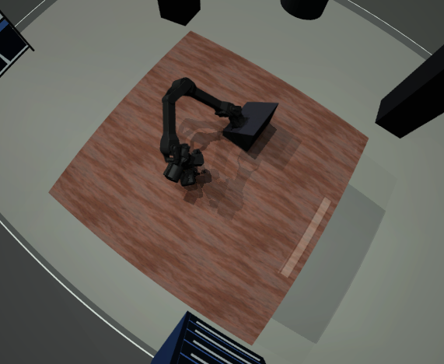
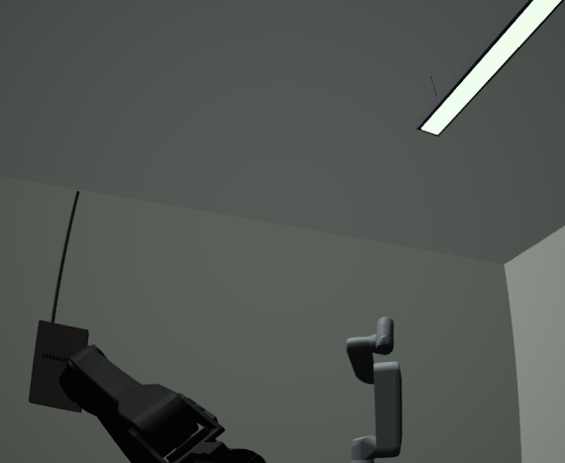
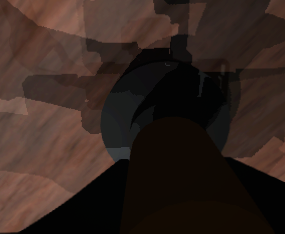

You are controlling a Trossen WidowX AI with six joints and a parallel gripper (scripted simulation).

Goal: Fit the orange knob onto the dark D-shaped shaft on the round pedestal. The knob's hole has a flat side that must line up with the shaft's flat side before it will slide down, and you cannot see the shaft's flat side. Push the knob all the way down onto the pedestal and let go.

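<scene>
the end effector (image 1: 198, 172) (image 3: 173, 167) is clenched on the orange knob (image 3: 181, 175), nearest in the wrist view, just above the round pedestal (image 3: 117, 120). i judge that alignment is in hand; next move needs gentle turning under light downward pressure.

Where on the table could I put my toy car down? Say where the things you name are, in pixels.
Try the wood between the pale strip (image 1: 306, 237) and the blue rack (image 1: 175, 341), or the table's (image 1: 108, 156) left corner. It's crowded around the gripper (image 1: 188, 178) (image 3: 176, 160), the knob (image 3: 178, 170) and the pedestal (image 3: 117, 117).
</scene>
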